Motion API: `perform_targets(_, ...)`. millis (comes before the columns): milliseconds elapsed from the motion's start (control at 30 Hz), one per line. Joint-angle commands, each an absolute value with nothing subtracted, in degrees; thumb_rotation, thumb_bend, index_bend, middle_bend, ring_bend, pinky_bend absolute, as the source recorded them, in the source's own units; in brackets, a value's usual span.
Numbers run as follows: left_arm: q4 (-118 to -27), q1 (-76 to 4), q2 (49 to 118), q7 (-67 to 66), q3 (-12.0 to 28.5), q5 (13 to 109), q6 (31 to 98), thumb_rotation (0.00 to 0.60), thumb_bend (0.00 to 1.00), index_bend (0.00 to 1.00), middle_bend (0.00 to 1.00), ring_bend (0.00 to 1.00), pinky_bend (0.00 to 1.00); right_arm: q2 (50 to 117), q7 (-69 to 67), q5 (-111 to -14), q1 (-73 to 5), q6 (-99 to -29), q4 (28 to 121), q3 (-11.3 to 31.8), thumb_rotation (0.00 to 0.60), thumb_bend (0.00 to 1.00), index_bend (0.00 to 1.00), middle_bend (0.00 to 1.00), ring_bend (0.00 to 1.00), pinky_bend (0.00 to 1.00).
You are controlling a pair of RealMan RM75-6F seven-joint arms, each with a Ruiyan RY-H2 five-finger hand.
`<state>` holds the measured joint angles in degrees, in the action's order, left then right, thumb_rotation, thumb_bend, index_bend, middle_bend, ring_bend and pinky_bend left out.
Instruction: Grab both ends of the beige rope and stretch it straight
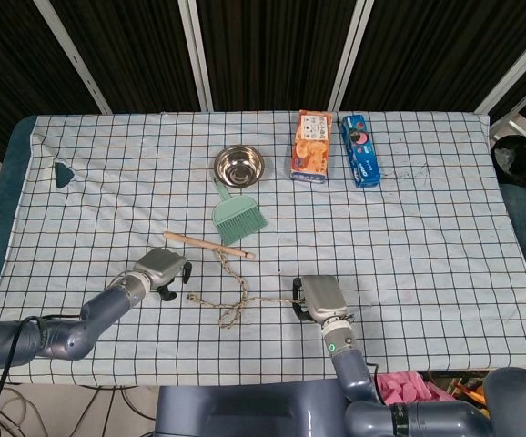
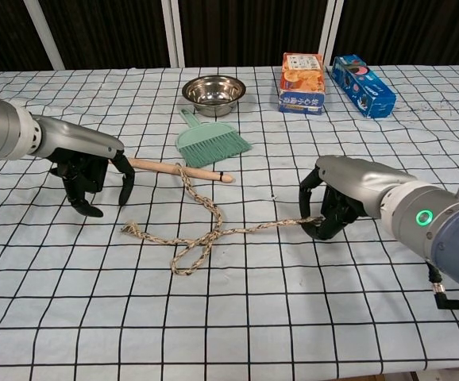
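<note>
The beige rope (image 2: 206, 235) (image 1: 236, 300) lies on the checked cloth in a crossing tangle, with a loop toward the front. One strand runs up to a wooden stick (image 2: 180, 169). My right hand (image 2: 331, 208) (image 1: 317, 298) grips the rope's right end, fingers curled around it on the cloth. The frayed left end (image 2: 128, 230) lies free. My left hand (image 2: 92, 172) (image 1: 160, 269) hovers just behind and left of that end, fingers apart and pointing down, holding nothing.
A green dustpan brush (image 2: 209, 140) and a steel bowl (image 2: 214, 92) stand behind the rope. An orange box (image 2: 302, 82) and a blue box (image 2: 362, 85) are at the back right. The table's front edge (image 2: 229, 373) is near.
</note>
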<state>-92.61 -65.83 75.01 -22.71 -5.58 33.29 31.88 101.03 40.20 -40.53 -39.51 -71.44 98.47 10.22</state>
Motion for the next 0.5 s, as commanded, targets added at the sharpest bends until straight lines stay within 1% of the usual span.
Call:
perform_targets(33,-92.6,-65.6,75.2,-21.6,-5.0,34.4,31.7,0.600,0.20,0.40,1.00,0.98,0.86,101.0,40.2,-41.0,-39.5,-71.5,98.7,10.1,0.600,0.39,0.62,1.00,1.00,1.00)
perform_targets(233,-92.8,-65.3,75.6,-21.2,-5.1,36.3,33.2,0.600,0.16,0.37,1.00,0.98,0.86,101.3,40.2,-41.3,-39.4,-71.6,98.3,10.1,0.600,0.39,0.62,1.00,1.00,1.00)
perform_targets(500,-91.6,-63.6,77.0,-17.9,-4.1,38.2,33.1,0.600,0.16,0.39,1.00,0.98,0.86,101.5,39.2,-42.0,-38.7,-72.8,98.6,10.7,0.600,0.39,0.62,1.00,1.00,1.00)
